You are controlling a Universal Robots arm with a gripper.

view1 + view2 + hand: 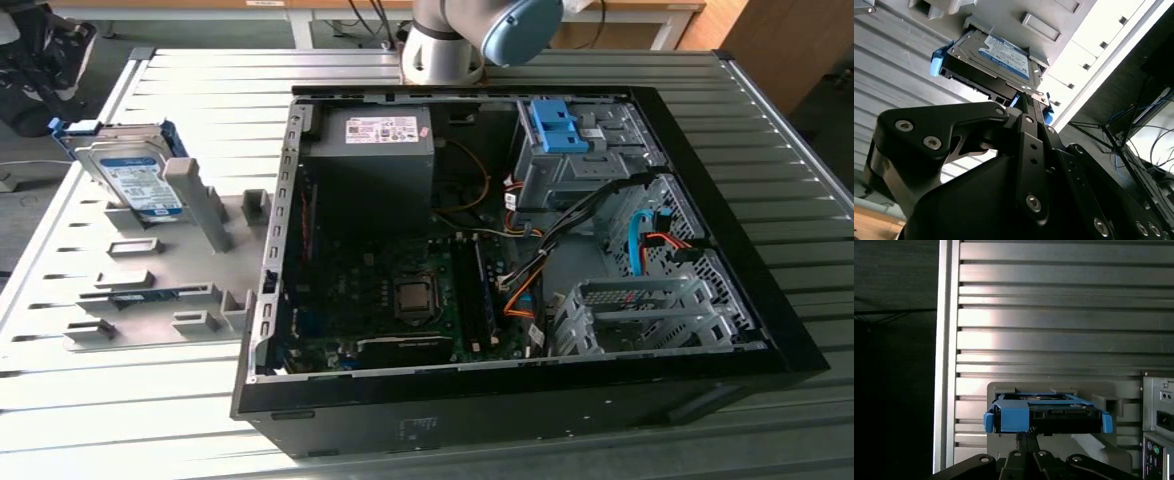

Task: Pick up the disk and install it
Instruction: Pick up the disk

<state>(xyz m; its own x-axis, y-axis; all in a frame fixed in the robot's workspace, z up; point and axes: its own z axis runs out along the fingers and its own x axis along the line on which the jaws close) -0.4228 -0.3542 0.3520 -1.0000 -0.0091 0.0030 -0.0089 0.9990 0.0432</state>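
Disk (1046, 412) is dead ahead of the claw (1026, 440), just past the fingertips along the line they point. That's the relation that counts. The disk stands on edge in a grey holder (160, 290) on the slatted counter (400, 80). In the first wrist view its long side runs crosswise to the claw's line and a narrow connector edge faces the claw, with a blue bracket end out to either side. The claw's fingers look pressed together and narrow, holding nothing. They seem short of the disk, not touching, though the gap is hard to judge. In the second wrist view the labelled face of the disk (999, 57) shows beyond the fingertips, and the open computer case (534, 410) lies off to one side of the claw. The disk is not in the case, so it is not picked up and not installed.
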